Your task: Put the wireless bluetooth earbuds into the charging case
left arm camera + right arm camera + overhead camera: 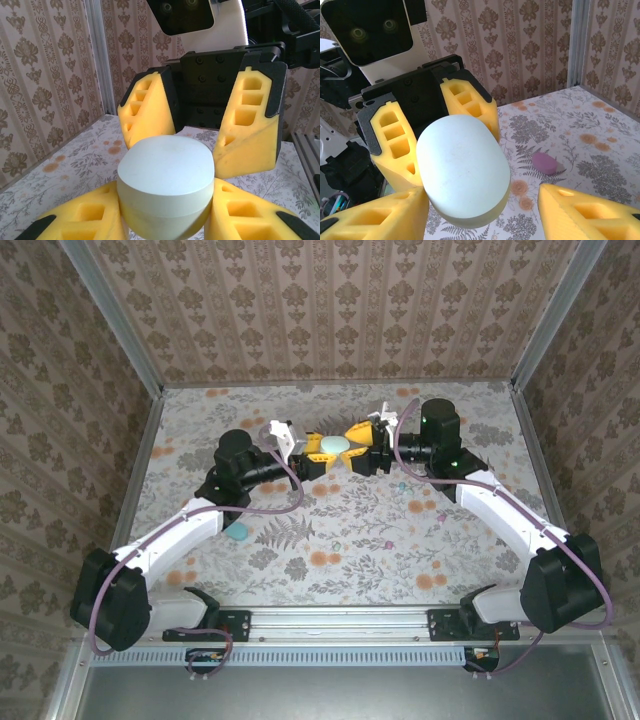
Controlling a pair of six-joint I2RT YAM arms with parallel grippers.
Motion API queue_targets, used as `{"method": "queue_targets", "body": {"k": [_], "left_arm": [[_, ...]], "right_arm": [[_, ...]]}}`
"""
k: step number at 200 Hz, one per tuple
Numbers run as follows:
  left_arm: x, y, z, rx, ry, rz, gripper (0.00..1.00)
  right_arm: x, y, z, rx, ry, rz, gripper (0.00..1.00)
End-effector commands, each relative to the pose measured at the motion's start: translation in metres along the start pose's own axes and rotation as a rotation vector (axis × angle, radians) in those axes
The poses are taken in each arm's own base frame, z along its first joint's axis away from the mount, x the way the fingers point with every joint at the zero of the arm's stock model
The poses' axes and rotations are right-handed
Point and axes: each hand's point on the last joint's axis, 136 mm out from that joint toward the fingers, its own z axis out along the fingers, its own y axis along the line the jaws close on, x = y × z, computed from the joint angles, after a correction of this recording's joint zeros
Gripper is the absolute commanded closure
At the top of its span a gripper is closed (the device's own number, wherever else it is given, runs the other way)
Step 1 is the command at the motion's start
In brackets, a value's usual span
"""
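Clenching the left gripper on the charging case, pinching its pale mint, rounded shell between both yellow fingers and holding it up off the flowered table. Standing released at the right gripper, keeping one yellow finger right at the shell, touching or nearly so, while leaving the other clearly apart from it, with bare tabletop showing through the gap. Meeting nose to nose over the middle of the table in the top view, framing the case between the two sets of fingertips, somewhat toward the far wall. Reaching inward from the two near corners with the white-and-black arms, bending at the elbows and trailing purple cables. Leaving a small teal piece lying on the table just beside the left forearm, too small to name. Leaving a small pink lump lying on the table beyond the case in the right wrist view, well apart from the fingers. Working inside patterned wallpaper panels set in metal frames on three sides.
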Motion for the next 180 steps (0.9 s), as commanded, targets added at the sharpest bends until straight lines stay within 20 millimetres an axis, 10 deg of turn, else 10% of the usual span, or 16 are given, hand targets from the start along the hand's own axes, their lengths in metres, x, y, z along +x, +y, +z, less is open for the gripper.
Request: {"method": "queue_targets", "body": {"k": [1,180], "left_arm": [[-0.006,-0.023,0.003,0.087,-0.026,0.039,0.66],[-0.002,-0.021,0.004,0.076,-0.012,0.03,0.66]], "right_arm": [[-0.029,-0.009,-0.006,0.07,-0.058,-0.021,0.39],[-0.042,-0.021,-0.008,0.144,-0.075,0.016,0.34]]}}
